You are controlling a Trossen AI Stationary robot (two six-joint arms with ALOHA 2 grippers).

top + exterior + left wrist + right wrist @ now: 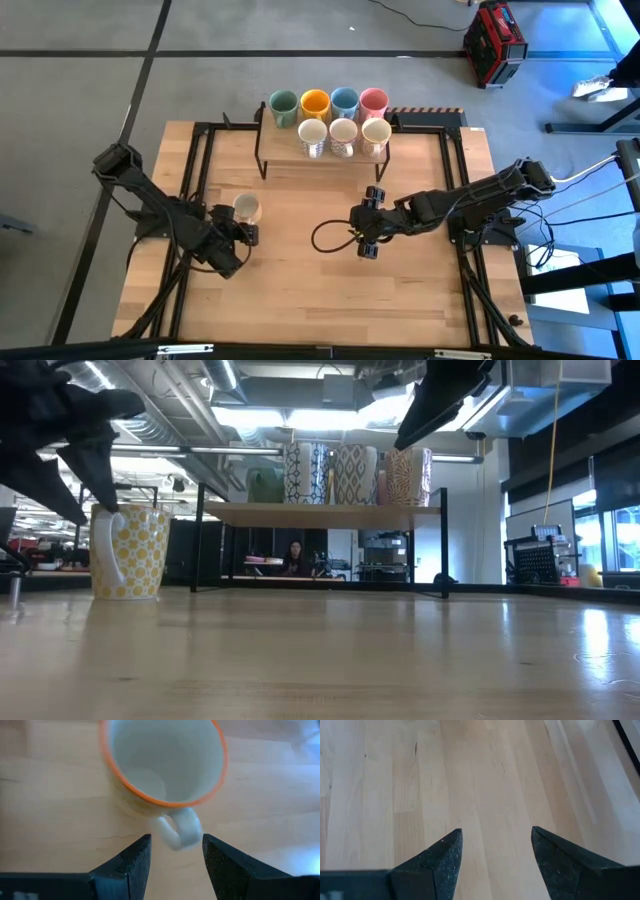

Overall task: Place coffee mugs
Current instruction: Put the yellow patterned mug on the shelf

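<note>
Grey floor [90,60] around the table, crossed by dark seam lines. Light wooden tabletop [300,290] on a black frame. Red and black case [494,40] on the floor past the far right corner. Cables trail on the floor at right.

Low view: open ceiling with ducts and pipes [180,400], long strip lights [300,418]. A person [294,557] sits far back at a desk. Windows [610,530] at right, daylight in.

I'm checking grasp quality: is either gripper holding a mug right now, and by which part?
Nothing is held. The left gripper is open, its fingers on either side of the lone mug's handle without closing on it. The right gripper is open over bare table.
</note>
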